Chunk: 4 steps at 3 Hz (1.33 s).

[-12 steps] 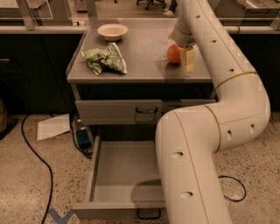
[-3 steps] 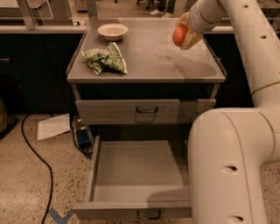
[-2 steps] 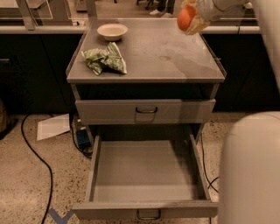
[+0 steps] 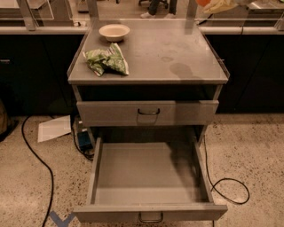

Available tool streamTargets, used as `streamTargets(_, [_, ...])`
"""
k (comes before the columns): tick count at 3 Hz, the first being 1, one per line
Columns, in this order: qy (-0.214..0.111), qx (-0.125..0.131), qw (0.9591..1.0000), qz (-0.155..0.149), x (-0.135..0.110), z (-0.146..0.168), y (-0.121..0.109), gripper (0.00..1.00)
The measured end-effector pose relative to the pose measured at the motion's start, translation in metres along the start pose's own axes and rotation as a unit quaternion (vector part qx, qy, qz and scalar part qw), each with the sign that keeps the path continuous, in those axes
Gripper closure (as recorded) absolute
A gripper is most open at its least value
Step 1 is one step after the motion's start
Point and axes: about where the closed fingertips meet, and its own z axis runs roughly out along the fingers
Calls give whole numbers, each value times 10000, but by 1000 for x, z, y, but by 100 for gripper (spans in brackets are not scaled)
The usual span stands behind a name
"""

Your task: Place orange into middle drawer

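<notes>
The middle drawer (image 4: 133,170) is pulled fully out below the cabinet top, a grey tray with low side walls and nothing in it. My gripper (image 4: 212,4) is at the very top edge of the camera view, above the back right of the cabinet top (image 4: 177,44). It holds the orange (image 4: 203,1), of which only a thin sliver shows at the frame edge. Most of the gripper and the arm are out of view.
A cream bowl (image 4: 114,32) and a green-and-white snack bag (image 4: 107,60) lie on the left of the cabinet top. The upper drawer (image 4: 146,113) is shut. A black cable (image 4: 230,188), a sheet of paper (image 4: 54,128) and another cable (image 4: 37,164) lie on the floor.
The gripper has lifted the orange off the cabinet top and carried it up to the frame's top edge. The arm has swung out of view, uncovering the open drawer.
</notes>
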Motion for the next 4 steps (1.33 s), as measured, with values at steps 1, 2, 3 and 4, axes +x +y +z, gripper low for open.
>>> streamTargets(1, [-1, 0, 10000, 0, 0, 0, 0, 100])
streamTargets(2, [-96, -23, 10000, -5, -12, -3, 8, 100])
streamTargets(3, [-215, -125, 9993, 295, -30, -10, 37, 100])
streamTargets(4, [-458, -317, 9968, 567, -57, -10, 78, 100])
